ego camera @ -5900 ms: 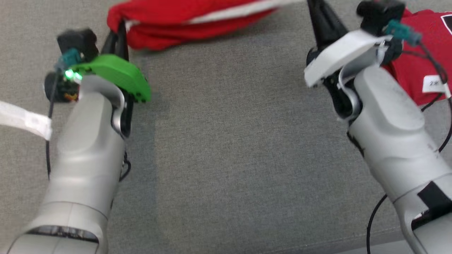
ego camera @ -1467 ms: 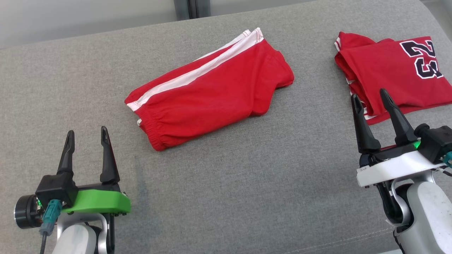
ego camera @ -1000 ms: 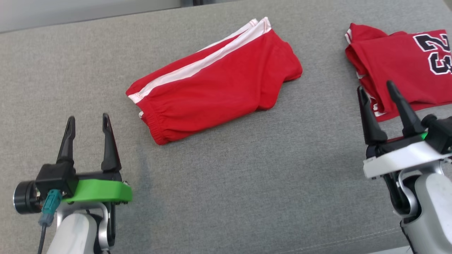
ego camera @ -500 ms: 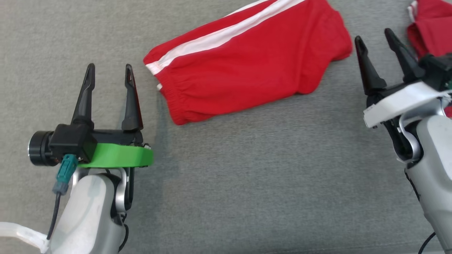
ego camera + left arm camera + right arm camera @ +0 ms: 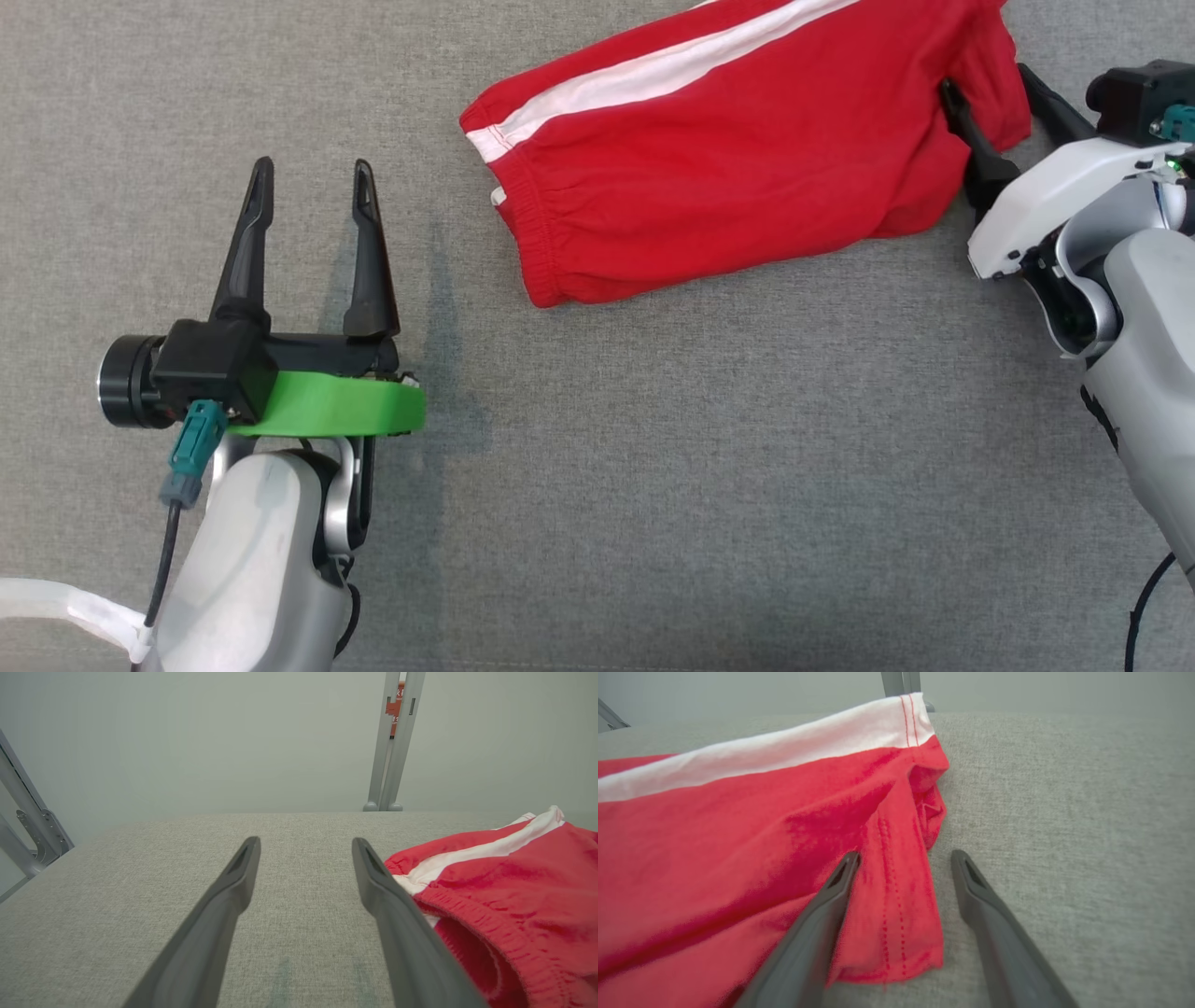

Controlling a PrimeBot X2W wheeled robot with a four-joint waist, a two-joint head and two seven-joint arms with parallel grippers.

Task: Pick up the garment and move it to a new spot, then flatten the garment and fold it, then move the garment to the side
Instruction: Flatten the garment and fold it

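The garment (image 5: 747, 159) is a pair of red shorts with a white side stripe. It lies folded on the grey padded surface (image 5: 653, 467). My left gripper (image 5: 311, 168) stands open to the left of the elastic waistband, apart from it. In the left wrist view the garment (image 5: 509, 891) lies just right of the left gripper (image 5: 306, 842). My right gripper (image 5: 987, 82) is open at the leg end of the shorts. In the right wrist view the hem corner of the garment (image 5: 896, 896) lies between the jaws of the right gripper (image 5: 906, 855), one finger over the fabric, the other over bare surface.
Beyond the far edge of the surface a pale wall rises, with a pair of metal posts (image 5: 395, 742) and a metal frame (image 5: 28, 826) at the left. A white strap (image 5: 56, 607) shows at the lower left of the head view.
The head camera has tilted down and the second red shirt has left the picture. My right gripper has come up to the shorts' leg hem, which now lies between its fingers. Both grippers stay open.
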